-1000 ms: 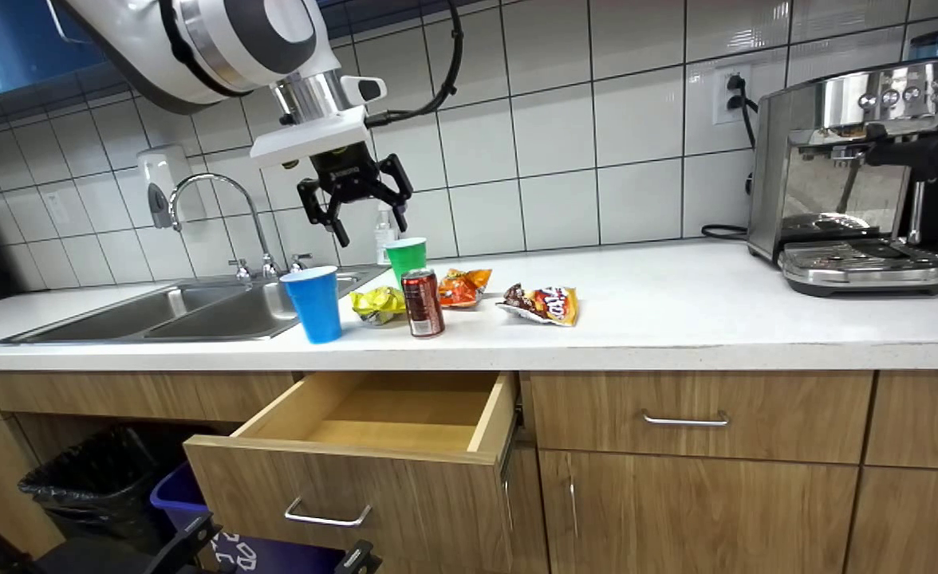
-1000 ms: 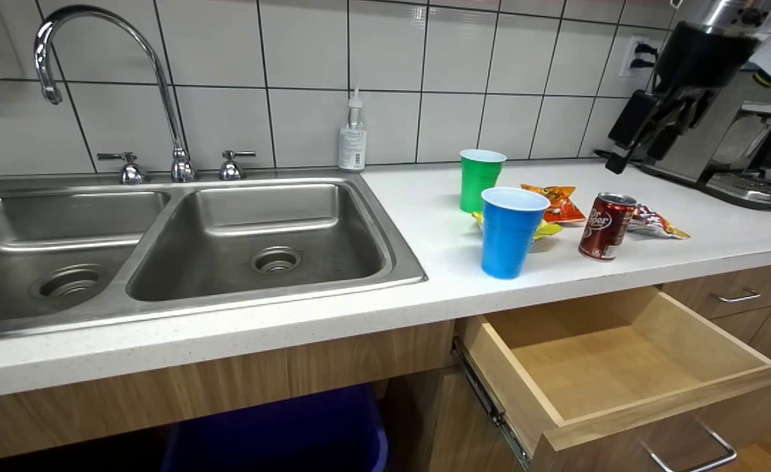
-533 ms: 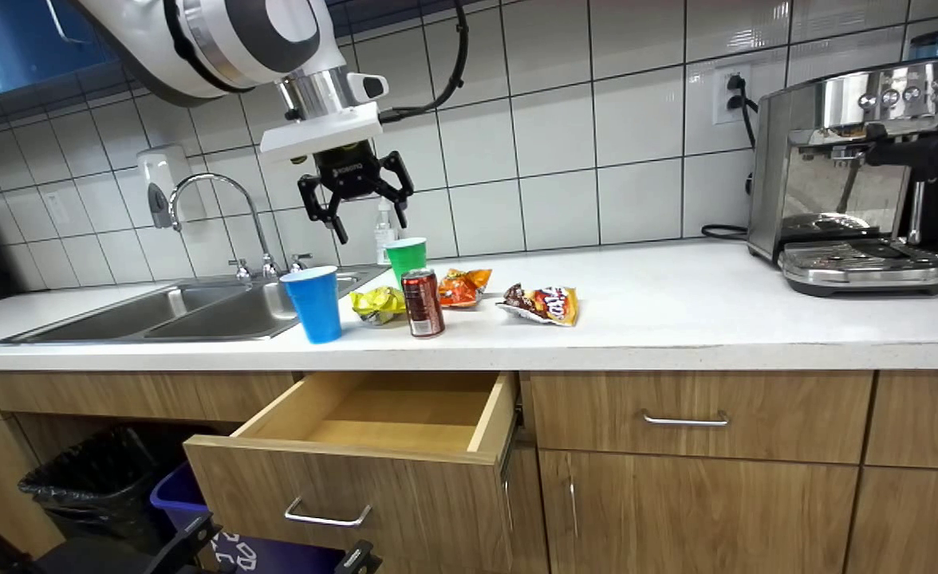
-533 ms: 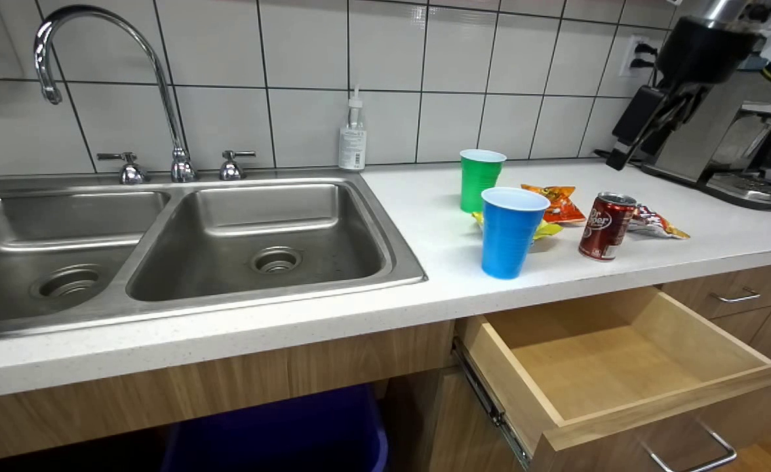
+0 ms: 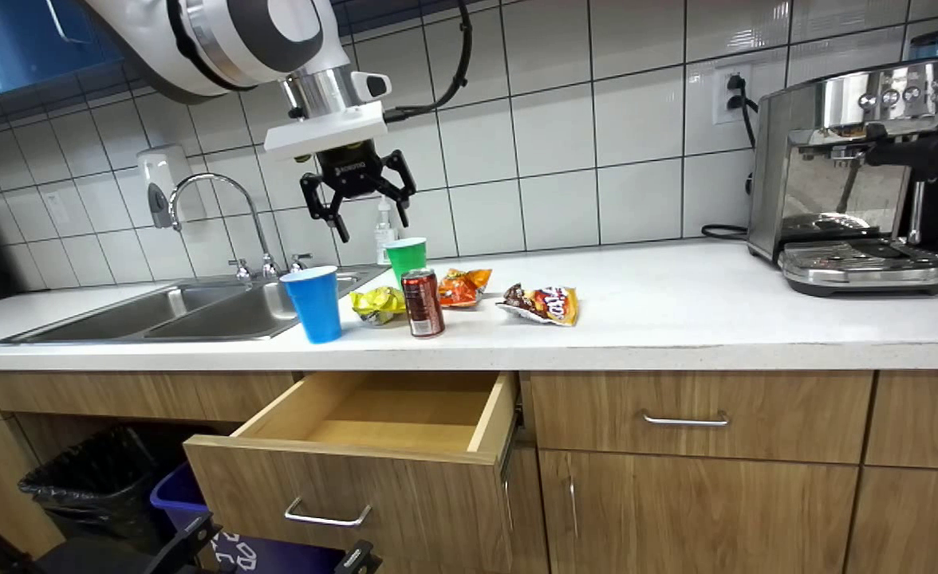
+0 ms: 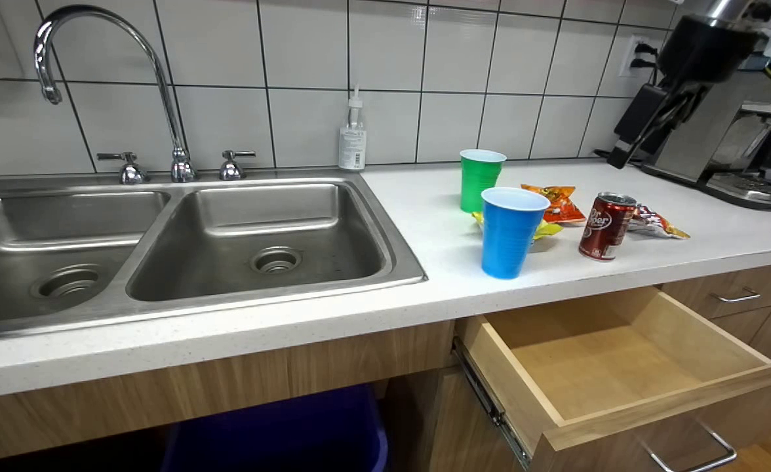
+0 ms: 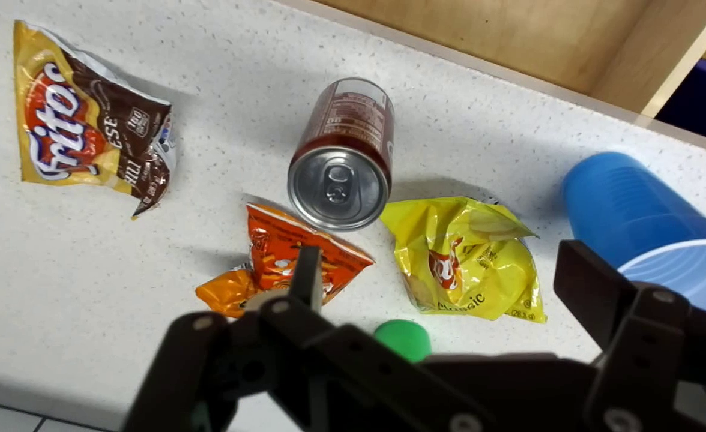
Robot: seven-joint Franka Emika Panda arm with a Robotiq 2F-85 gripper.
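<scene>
Jaws: spread wide, pinching nothing, above the bench (image 5: 676, 311).
Yellow bag (image 7: 467, 258): on the bench between soda can (image 7: 341, 150) and blue cup (image 7: 629, 204); likely light, soft, slick, contents easily crushed.
Bag corner (image 7: 527, 307): probably the best hold, away from the can, pinched gently.

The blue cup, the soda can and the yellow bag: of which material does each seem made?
Blue cup: probably plastic, slightly glossy; faint rings run around its wall.
Soda can: metal, likely aluminium; its bare top shines silver.
Yellow bag: thin, glossy film with sharp creases; plastic or foil-lined, I cannot tell.
</scene>
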